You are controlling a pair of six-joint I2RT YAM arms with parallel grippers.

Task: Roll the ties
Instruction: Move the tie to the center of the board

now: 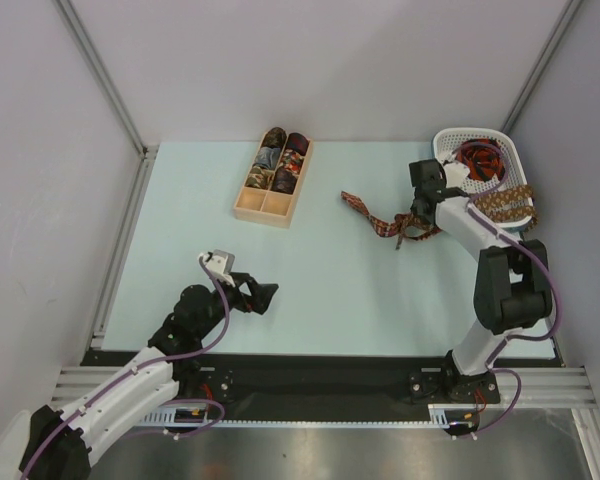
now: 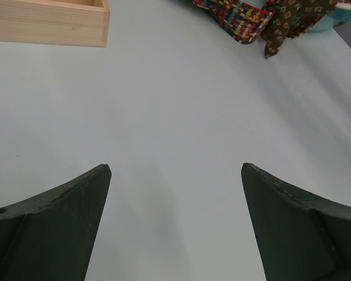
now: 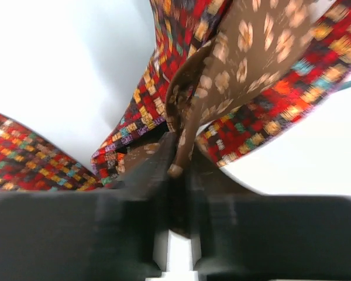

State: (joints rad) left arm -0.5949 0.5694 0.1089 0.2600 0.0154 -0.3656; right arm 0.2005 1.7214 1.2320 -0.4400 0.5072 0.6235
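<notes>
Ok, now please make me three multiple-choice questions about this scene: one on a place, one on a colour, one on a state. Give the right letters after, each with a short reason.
1. Where does the free end of the plaid tie lie?
A. on the table, between the wooden box and the basket
B. inside the wooden box
C. inside the basket

2. What colour is the tie pinched in the right pincer?
A. blue
B. brown with gold
C. white

3. How is the left pincer?
A. shut on a tie
B. shut, empty
C. open, empty

Key:
1 A: the top view shows it on bare table between them.
2 B: the right wrist view shows the brown tie between the fingers.
3 C: its fingers stand wide apart over bare table.
</notes>
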